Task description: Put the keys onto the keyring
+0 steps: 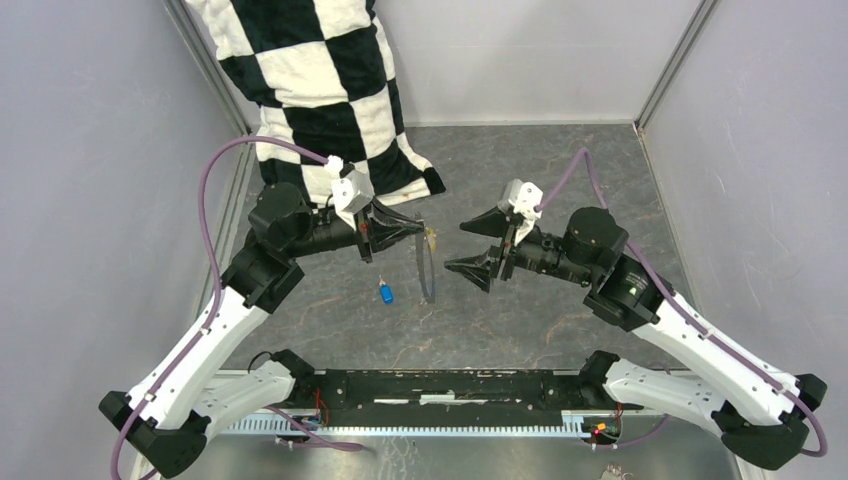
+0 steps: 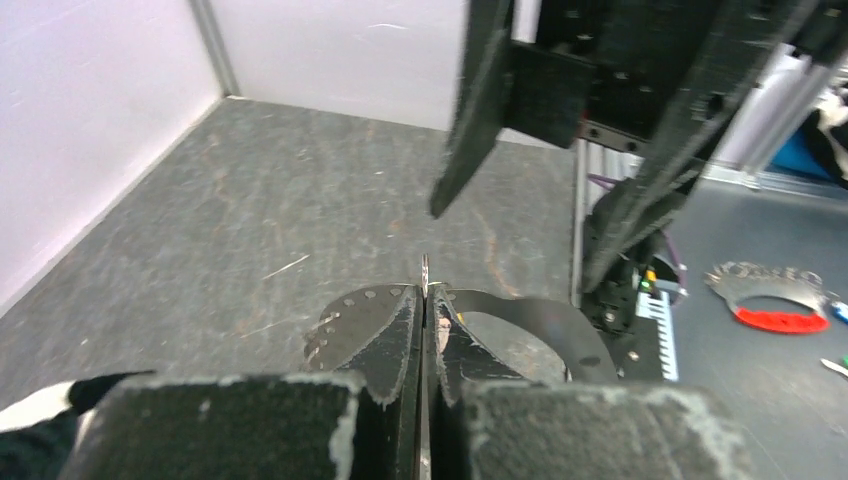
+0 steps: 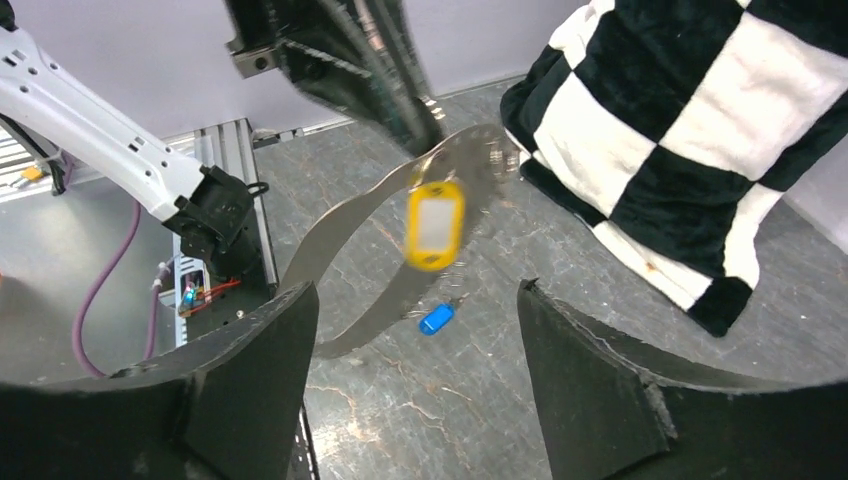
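The left gripper (image 1: 419, 231) is clenched on the top of the keyring (image 3: 470, 160), which hangs below it as a thin loop. The blue key (image 1: 386, 293) lies on the table (image 1: 560, 170) just left of the loop's lower end. The yellow key (image 3: 435, 225) hangs on the ring close under the clenched fingertips, and right of it the right gripper (image 1: 455, 247) is released, grasping nothing.

Yellow key (image 3: 434, 224) hangs against the upright grey keyring (image 3: 340, 226) loop; blue key (image 3: 435, 319) lies flat below it
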